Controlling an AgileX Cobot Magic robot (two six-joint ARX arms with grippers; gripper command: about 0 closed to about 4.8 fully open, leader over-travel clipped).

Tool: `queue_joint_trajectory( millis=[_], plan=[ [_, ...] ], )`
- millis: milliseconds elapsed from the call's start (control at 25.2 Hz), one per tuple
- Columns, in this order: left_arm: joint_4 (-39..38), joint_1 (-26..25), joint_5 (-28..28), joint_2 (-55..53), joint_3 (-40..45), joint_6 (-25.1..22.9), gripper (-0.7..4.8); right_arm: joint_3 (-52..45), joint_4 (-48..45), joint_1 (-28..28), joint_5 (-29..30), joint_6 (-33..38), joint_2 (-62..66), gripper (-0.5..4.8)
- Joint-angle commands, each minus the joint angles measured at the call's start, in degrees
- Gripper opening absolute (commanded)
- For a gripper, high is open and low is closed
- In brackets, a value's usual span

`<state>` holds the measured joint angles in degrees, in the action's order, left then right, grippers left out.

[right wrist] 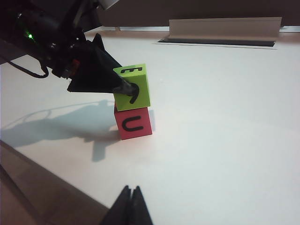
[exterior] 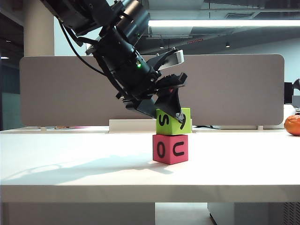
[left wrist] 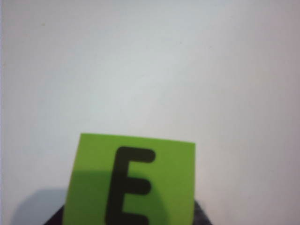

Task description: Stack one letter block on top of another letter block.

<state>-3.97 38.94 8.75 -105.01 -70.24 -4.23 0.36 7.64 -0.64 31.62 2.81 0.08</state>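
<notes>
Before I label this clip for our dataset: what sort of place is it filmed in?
Probably an open-plan office or lab: a white desk with a grey divider screen behind it, strip lights on an exposed ceiling, and the left gripper holding a green block on a pink one.

An office: white desk (exterior: 70, 164), grey partition screen (exterior: 234, 89), ceiling strip light (exterior: 220, 22).

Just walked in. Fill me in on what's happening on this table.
The left gripper has its jaws clamped on the lime-green block and holds it on top of the pink-red block, which sits on the white table. The green block looks slightly tilted and is not yet let go. The right gripper is shut and idle, away from the stack.
</notes>
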Motion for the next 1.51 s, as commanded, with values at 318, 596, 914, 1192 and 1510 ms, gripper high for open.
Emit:
queue_joint_trajectory(
  millis=[318, 596, 914, 1192, 1510],
  plan=[
    [-1.62, 0.11, 0.07, -0.02, -0.33, 0.17, 2.15, -0.33, -0.59, -0.02, 0.02, 0.20, -0.09, -0.01],
    [-2.64, 0.11, 0.04, 1.09, -0.52, 0.17, 2.15, -0.33, -0.59, -0.02, 0.02, 0.20, -0.09, -0.01],
    [-2.93, 0.09, -0.20, 2.38, -0.52, 0.17, 2.14, -0.33, -0.59, -0.02, 0.02, 0.20, -0.09, -0.01],
    [-5.29, 0.09, -4.28, 2.36, -0.50, 0.15, 2.14, -0.33, -0.59, -0.04, 0.04, 0.20, -0.09, -0.01],
    [-6.23, 0.31, -3.28, 2.36, -0.50, 0.20, 2.15, -0.35, -0.59, -0.02, 0.02, 0.20, -0.09, -0.01]
  ],
)
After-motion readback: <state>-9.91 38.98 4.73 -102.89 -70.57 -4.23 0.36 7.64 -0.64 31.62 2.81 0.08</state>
